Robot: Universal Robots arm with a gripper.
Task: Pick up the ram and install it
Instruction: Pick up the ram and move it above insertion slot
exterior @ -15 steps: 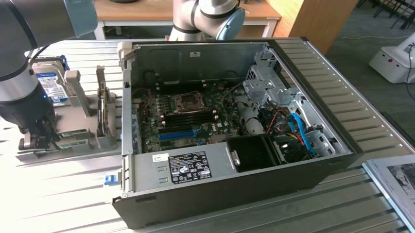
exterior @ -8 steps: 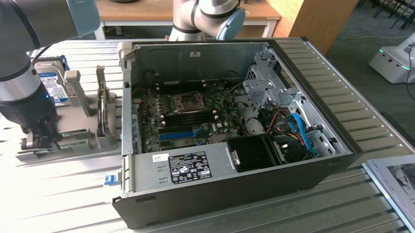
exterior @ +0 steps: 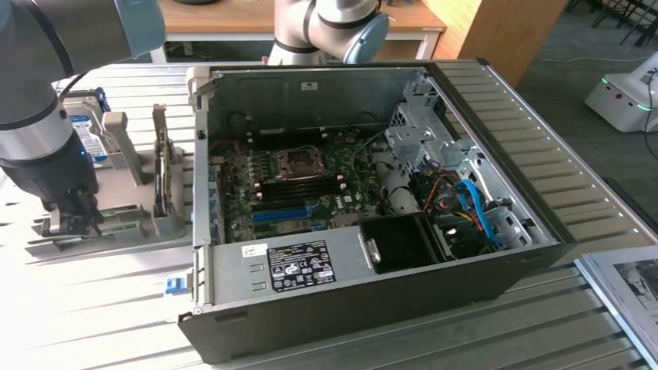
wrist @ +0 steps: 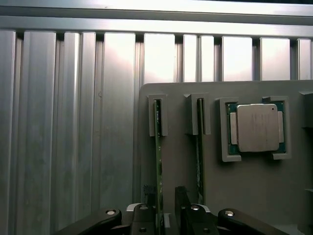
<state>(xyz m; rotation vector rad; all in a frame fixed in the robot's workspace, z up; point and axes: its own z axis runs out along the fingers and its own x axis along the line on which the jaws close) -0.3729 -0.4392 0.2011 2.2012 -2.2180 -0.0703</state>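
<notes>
Ram (wrist: 158,161) was green. Processor (wrist: 257,127) had a silver lid on a green board. Holder (wrist: 181,161) was plain matte grey. Tabletop (wrist: 73,122) was silver with parallel ribbed stripes. Fingers (wrist: 182,196) were black. PC case (exterior: 391,316) was black outside, grey inside. Motherboard (exterior: 242,193) was green with a blue slot. Cables (exterior: 475,206) were blue.

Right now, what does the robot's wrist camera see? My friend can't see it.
The open gripper straddles a thin green ram stick standing on edge in a grey holder. A second stick stands in the slot beside it, with a square silver processor chip past that, all on a ribbed metal table.
</notes>
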